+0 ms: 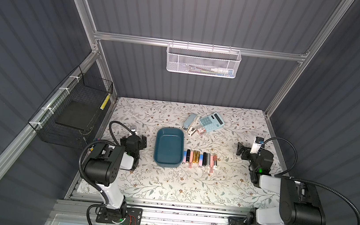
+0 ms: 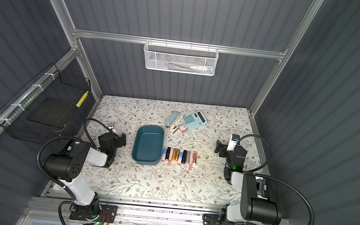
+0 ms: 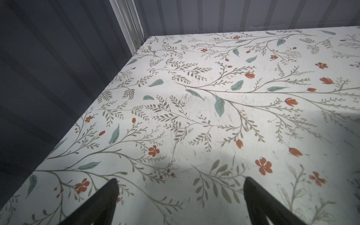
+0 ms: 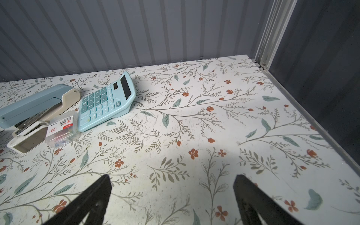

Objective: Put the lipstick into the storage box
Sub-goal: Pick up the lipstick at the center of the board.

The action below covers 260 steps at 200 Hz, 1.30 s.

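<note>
Both arms off to the sides, nothing picked up, box has nothing in it

The shallow teal-blue plastic storage box [image 1: 168, 150] with rounded corners sits mid-table on the floral-print tabletop [image 1: 143, 182]; a row of small lipstick tubes [image 1: 200, 160] (black, gold, pink, silver, two blue-and-pink) lies side by side just beside its right wall; the left gripper [image 3: 180, 183] hovers over bare table left of the box, jaws spread wide, holding nothing; the right gripper [image 4: 172, 180] is well to the right of the tubes, also wide apart and empty; further back a pale blue plastic calculator [image 4: 106, 103], a blue-and-cream stapler [image 4: 37, 105] and a small clear plastic pin box [image 4: 61, 129] are bunched together.
</note>
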Each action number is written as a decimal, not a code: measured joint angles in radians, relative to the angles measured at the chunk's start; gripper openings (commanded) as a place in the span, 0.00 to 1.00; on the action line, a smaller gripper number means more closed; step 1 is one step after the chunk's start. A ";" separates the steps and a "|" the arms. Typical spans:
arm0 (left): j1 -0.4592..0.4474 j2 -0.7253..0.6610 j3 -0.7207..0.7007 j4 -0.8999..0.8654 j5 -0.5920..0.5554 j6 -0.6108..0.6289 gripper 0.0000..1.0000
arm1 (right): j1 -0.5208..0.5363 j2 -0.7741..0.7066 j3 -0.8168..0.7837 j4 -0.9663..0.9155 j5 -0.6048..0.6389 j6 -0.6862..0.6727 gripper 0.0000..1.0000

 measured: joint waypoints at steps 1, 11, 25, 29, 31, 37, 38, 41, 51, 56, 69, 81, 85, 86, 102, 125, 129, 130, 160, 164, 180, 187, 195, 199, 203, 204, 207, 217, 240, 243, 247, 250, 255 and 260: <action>0.000 0.000 0.000 0.000 0.000 0.000 1.00 | 0.000 0.000 0.000 0.000 0.000 0.000 0.99; 0.000 0.000 0.000 0.000 -0.001 0.000 1.00 | 0.000 0.000 0.000 0.000 0.000 0.000 0.99; 0.000 -0.002 0.002 -0.007 -0.010 -0.001 1.00 | 0.000 -0.013 0.001 -0.023 0.001 0.000 0.99; 0.000 -0.003 0.002 -0.011 -0.011 -0.002 1.00 | 0.000 -0.020 0.003 -0.039 0.002 0.000 0.99; 0.000 -0.003 0.003 -0.014 -0.011 -0.001 1.00 | 0.000 -0.023 0.004 -0.043 0.002 0.000 0.99; 0.000 -0.006 0.004 -0.019 -0.011 0.000 1.00 | 0.000 -0.036 0.012 -0.073 0.003 0.000 0.99; 0.000 -0.007 0.004 -0.019 -0.011 -0.001 1.00 | 0.000 -0.038 0.013 -0.077 0.003 0.000 0.99; 0.000 -0.010 0.006 -0.029 -0.011 -0.001 1.00 | 0.000 -0.047 0.019 -0.096 0.003 0.000 0.99; 0.000 -0.024 0.020 -0.070 -0.015 -0.001 1.00 | 0.000 -0.074 0.056 -0.179 0.005 0.001 0.99; 0.000 -0.034 0.032 -0.101 -0.020 -0.002 1.00 | 0.000 -0.086 0.082 -0.226 0.005 0.002 0.99; 0.000 -0.065 0.080 -0.188 -0.029 -0.005 1.00 | 0.001 -0.109 0.162 -0.342 0.013 0.010 0.99; 0.000 -0.098 0.130 -0.252 -0.030 -0.004 1.00 | 0.003 -0.136 0.212 -0.413 0.029 0.026 0.99; 0.000 -0.109 0.142 -0.264 -0.030 -0.004 1.00 | 0.005 -0.148 0.220 -0.430 0.032 0.032 0.99; 0.000 -0.111 0.143 -0.267 -0.030 -0.004 1.00 | 0.005 -0.151 0.222 -0.434 0.034 0.034 0.99; 0.000 -0.169 0.172 -0.306 -0.030 -0.004 1.00 | 0.013 -0.206 0.229 -0.510 0.067 0.062 0.99; 0.000 -0.219 0.230 -0.394 -0.022 -0.004 1.00 | 0.029 -0.251 0.244 -0.642 0.141 0.094 0.99; 0.000 -0.220 0.250 -0.420 -0.016 -0.004 1.00 | 0.031 -0.251 0.252 -0.668 0.153 0.098 0.99; 0.000 -0.220 0.253 -0.423 -0.015 -0.004 1.00 | 0.031 -0.251 0.253 -0.672 0.154 0.098 0.99; 0.000 -0.199 0.411 -0.578 0.065 -0.005 1.00 | 0.034 -0.257 0.308 -0.819 0.165 0.131 0.99; 0.000 -0.194 0.433 -0.596 0.080 -0.005 1.00 | 0.034 -0.262 0.310 -0.827 0.159 0.139 0.99; 0.000 -0.174 0.495 -0.644 0.138 -0.013 0.97 | 0.034 -0.296 0.311 -0.856 0.137 0.195 0.99; 0.000 -0.165 0.515 -0.662 0.166 -0.017 0.95 | 0.035 -0.316 0.311 -0.869 0.130 0.229 0.99; 0.000 -0.155 0.532 -0.684 0.197 -0.019 0.94 | 0.035 -0.335 0.311 -0.877 0.123 0.259 0.99; 0.000 -0.150 0.539 -0.693 0.211 -0.019 0.94 | 0.035 -0.346 0.311 -0.879 0.118 0.274 0.99; 0.000 -0.143 0.548 -0.704 0.225 -0.019 0.93 | 0.034 -0.352 0.311 -0.879 0.112 0.283 0.99; 0.000 -0.142 0.549 -0.706 0.228 -0.019 0.93 | 0.034 -0.354 0.311 -0.879 0.111 0.285 0.99; 0.000 -0.136 0.555 -0.715 0.239 -0.020 0.93 | 0.035 -0.359 0.311 -0.880 0.108 0.292 0.99; 0.000 -0.120 0.572 -0.745 0.269 -0.020 0.93 | 0.038 -0.366 0.313 -0.887 0.096 0.305 0.99; 0.000 -0.107 0.580 -0.793 0.319 -0.027 0.93 | 0.090 -0.323 0.370 -0.989 0.098 0.305 0.99; 0.000 -0.107 0.580 -0.798 0.324 -0.029 0.93 | 0.098 -0.314 0.382 -1.002 0.103 0.301 0.99; 0.000 -0.107 0.580 -0.801 0.331 -0.032 0.93 | 0.118 -0.292 0.407 -1.025 0.107 0.296 0.99; 0.000 -0.107 0.581 -0.805 0.336 -0.034 0.93 | 0.128 -0.282 0.420 -1.038 0.114 0.292 0.98; 0.000 -0.107 0.583 -0.809 0.344 -0.037 0.93 | 0.153 -0.256 0.449 -1.064 0.121 0.286 0.98; 0.000 -0.107 0.585 -0.816 0.353 -0.042 0.93 | 0.174 -0.234 0.476 -1.085 0.131 0.280 0.98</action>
